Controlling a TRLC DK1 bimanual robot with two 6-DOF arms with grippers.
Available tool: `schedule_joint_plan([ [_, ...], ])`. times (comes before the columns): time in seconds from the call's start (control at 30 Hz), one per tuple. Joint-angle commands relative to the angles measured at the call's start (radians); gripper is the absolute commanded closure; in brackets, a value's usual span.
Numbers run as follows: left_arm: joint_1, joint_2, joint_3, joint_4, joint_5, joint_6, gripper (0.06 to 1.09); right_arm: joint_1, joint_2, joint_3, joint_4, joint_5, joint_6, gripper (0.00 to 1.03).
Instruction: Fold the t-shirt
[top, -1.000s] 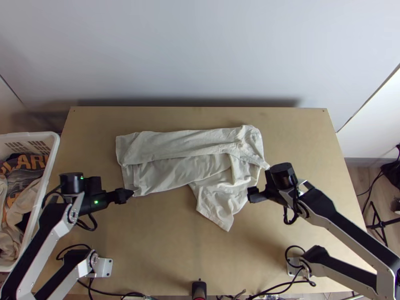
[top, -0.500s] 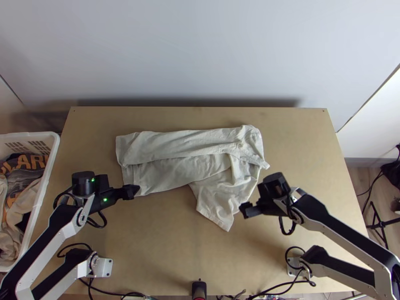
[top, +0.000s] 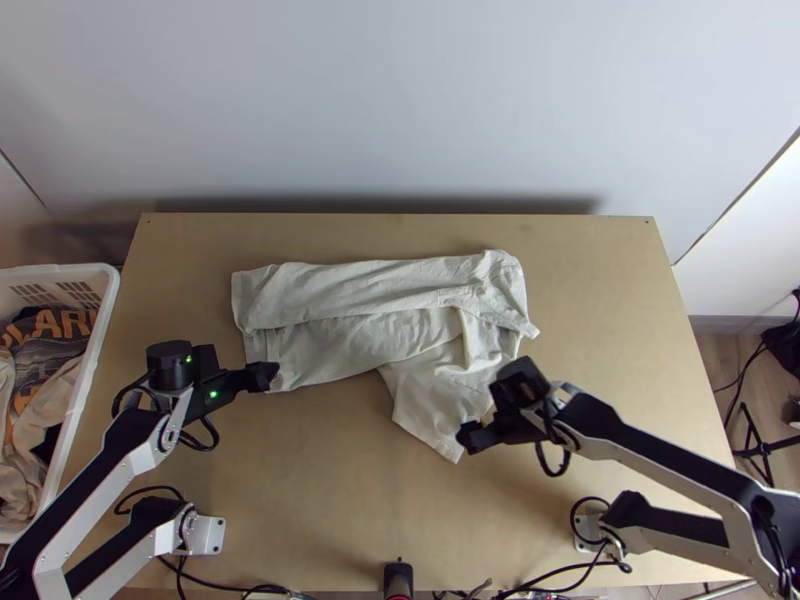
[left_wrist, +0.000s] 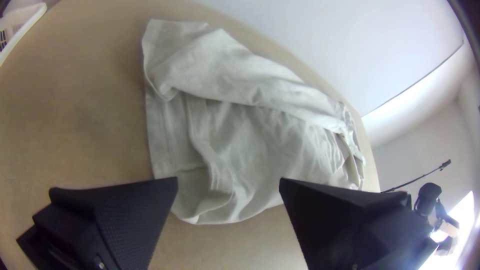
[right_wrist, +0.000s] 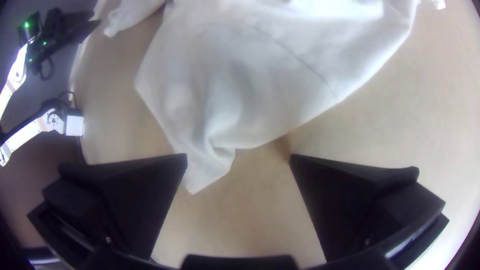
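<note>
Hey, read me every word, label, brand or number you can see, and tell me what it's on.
Dark garment in the white laundry basket: large orange-yellow letters, partly hidden, so no whole word is readable.
Off-white t-shirt: no lettering that I can make out.

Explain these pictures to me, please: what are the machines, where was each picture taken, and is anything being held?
These are two robot arms, the left arm and the right arm, each ending in a gripper with two flat black fingers. The top view looks steeply down on the table; each wrist view comes from a camera on that arm's wrist. A pale shirt lies on the table, partly folded over, with its right part bunched and a corner pointing towards the arms' bases. Nothing is held: the left gripper and the right gripper are both open beside the shirt's near edge. At the left stands a white basket of clothes.
</note>
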Motion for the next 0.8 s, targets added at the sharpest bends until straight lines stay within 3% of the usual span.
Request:
schedule_joint_plan([
  [0.0,-0.001,0.007,-0.005,0.041,-0.023,-0.024,0.10,0.049,0.141,0.055,0.044,-0.009,0.027,0.07],
  [0.17,-0.008,0.000,-0.008,0.057,-0.026,-0.053,0.11,0.082,0.222,0.120,0.041,-0.009,0.026,0.09],
  [0.2,-0.017,0.000,-0.009,0.058,-0.026,-0.056,0.18,0.087,0.225,0.133,0.034,-0.007,0.015,0.17],
  [0.23,-0.029,-0.001,-0.011,0.057,-0.026,-0.056,0.34,0.092,0.225,0.146,0.032,0.002,0.013,0.31],
  [0.3,-0.037,-0.023,-0.028,0.072,-0.036,-0.074,1.07,0.090,0.213,0.155,0.034,0.073,-0.002,0.83],
  [0.33,-0.041,-0.033,-0.043,0.069,-0.043,-0.100,1.06,0.089,0.212,0.155,0.038,0.096,-0.016,0.95],
  [0.57,-0.112,-0.085,-0.091,0.052,-0.033,-0.067,1.05,0.078,0.152,0.116,0.050,0.131,-0.020,0.97],
  [0.77,-0.212,0.031,-0.072,0.058,-0.110,-0.051,1.05,0.076,0.147,0.126,0.052,0.134,-0.025,0.97],
])
